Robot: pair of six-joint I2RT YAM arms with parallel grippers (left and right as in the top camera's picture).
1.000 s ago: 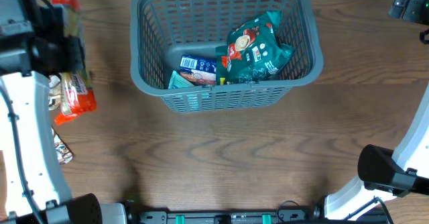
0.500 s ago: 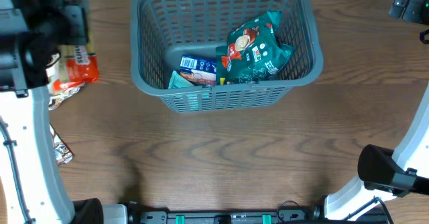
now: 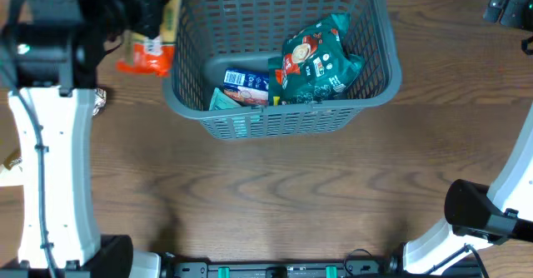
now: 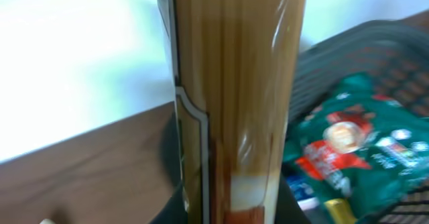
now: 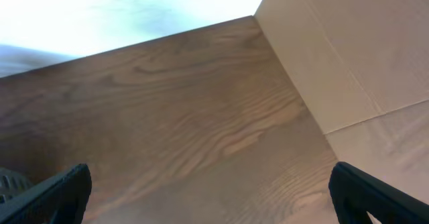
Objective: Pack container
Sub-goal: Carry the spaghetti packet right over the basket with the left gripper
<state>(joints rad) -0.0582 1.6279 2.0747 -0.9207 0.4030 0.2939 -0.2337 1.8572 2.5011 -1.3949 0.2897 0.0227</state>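
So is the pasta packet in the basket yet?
Out: the left gripper holds the pasta packet just outside the container rim.

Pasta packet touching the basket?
Cannot tell. Overhead, the pasta packet appears right beside the basket rim, but its height is unclear; the left wrist view is blurred.

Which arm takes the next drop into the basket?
Left. The left claw grips the pasta packet right at the basket's left rim. The right claw is open, empty, and far off to the right.
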